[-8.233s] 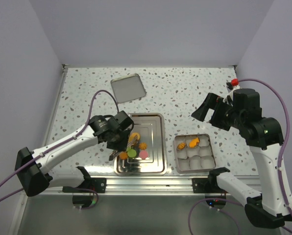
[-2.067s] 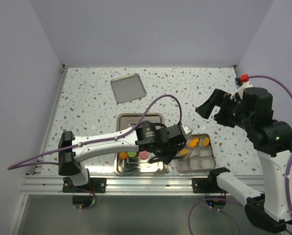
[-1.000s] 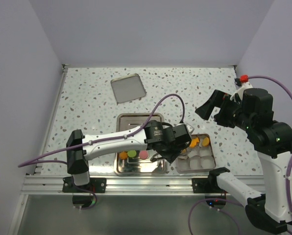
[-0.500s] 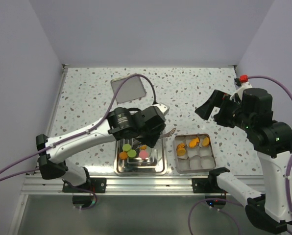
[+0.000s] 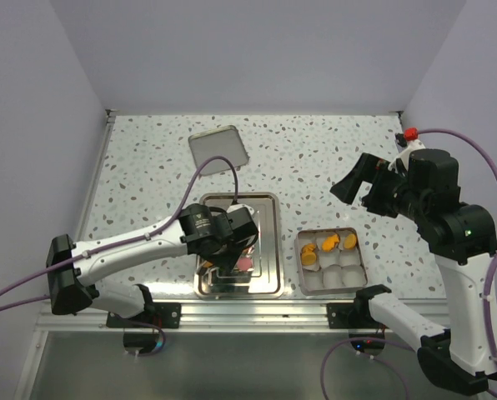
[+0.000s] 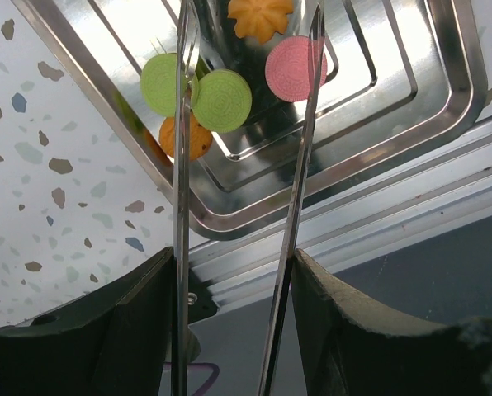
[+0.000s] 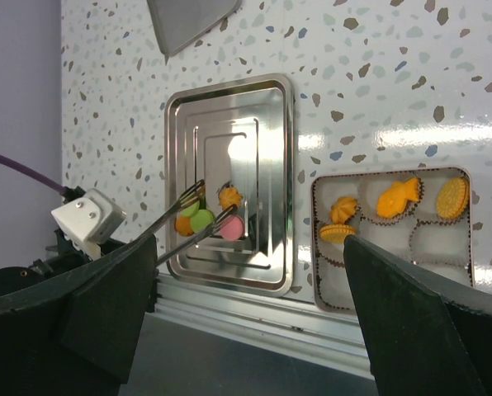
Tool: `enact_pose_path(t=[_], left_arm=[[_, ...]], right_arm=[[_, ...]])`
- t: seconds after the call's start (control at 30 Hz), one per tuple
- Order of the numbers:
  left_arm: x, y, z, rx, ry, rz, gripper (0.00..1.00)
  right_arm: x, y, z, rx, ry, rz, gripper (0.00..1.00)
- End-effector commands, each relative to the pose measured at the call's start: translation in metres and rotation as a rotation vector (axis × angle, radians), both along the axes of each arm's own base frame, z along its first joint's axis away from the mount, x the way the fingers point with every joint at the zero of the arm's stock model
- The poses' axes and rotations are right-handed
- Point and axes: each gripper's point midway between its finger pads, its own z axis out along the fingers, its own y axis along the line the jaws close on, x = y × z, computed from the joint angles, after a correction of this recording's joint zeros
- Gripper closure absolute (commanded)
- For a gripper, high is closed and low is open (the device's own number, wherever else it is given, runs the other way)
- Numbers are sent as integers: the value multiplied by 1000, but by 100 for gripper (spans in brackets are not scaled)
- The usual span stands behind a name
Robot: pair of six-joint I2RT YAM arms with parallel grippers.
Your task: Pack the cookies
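Surface (image 5: 332, 158): speckled white, boxed in by pale walls.
Cookies (image 6: 221, 101): five on the steel tray (image 5: 273, 242) by the surface's near edge; four in the square tin (image 5: 340, 277) beside it.
Left pincer (image 7: 216, 200): half-spread over the tray's cookies, gripping metal tongs.
Right pincer (image 5: 353, 185): spread wide, aloft, empty.

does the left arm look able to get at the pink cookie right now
Probably yes: the left tool hangs open right above the tray, the pink cookie lies flat and uncovered near one prong, with nothing stacked on it.
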Motion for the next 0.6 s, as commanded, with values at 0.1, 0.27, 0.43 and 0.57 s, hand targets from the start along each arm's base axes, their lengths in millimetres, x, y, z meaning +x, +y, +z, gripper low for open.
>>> enact_pose_path(t=[0.1, 0.27, 0.43, 0.57], left_arm=[[5, -7, -4, -46, -22, 32, 40], [6, -10, -13, -25, -9, 25, 40], [8, -10, -21, -8, 3, 21, 41], [9, -10, -24, 1, 9, 14, 44]], right_arm=[[2, 6, 5, 20, -21, 23, 1], [1, 5, 5, 14, -21, 24, 1], [0, 4, 5, 12, -22, 20, 1], [1, 4, 5, 9, -21, 20, 1]])
